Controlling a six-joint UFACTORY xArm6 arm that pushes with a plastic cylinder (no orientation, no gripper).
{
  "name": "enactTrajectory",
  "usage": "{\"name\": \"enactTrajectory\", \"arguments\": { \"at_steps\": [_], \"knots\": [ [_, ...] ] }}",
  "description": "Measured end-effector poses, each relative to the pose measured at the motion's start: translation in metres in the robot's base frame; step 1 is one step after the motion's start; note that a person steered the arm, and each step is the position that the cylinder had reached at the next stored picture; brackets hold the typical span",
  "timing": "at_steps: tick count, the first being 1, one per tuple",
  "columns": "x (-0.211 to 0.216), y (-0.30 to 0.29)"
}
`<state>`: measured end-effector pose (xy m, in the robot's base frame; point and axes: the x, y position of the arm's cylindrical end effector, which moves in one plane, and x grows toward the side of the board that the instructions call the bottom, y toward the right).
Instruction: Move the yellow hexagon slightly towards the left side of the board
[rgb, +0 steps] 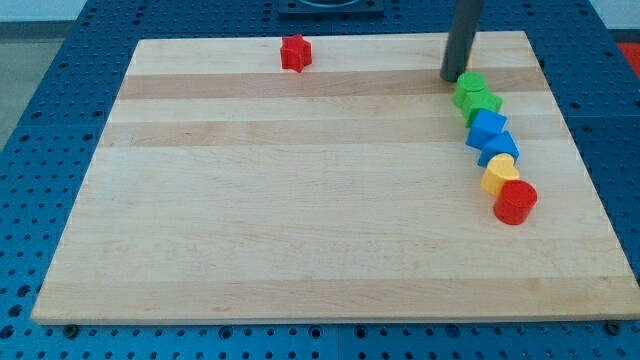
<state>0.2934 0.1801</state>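
Tip (451, 78) just above green blocks (475, 95); blue blocks (491, 137) crowd yellow block (499, 173).

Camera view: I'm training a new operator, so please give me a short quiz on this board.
1. True or false: my tip stands just to the upper left of the green blocks, at the view's top right.
2. Which block lies alone near the view's top edge? A) red star B) blue block C) yellow block
3. Which block ends the chain of blocks at its lower end?

Key: 1 true; 2 A; 3 the red cylinder.
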Motion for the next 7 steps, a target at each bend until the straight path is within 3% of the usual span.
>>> {"name": "enactTrajectory", "arguments": {
  "at_steps": [2, 5, 7],
  "knots": [
    [-0.054, 0.069],
    [-0.071, -0.031],
    [-0.053, 0.06]
  ]
}}
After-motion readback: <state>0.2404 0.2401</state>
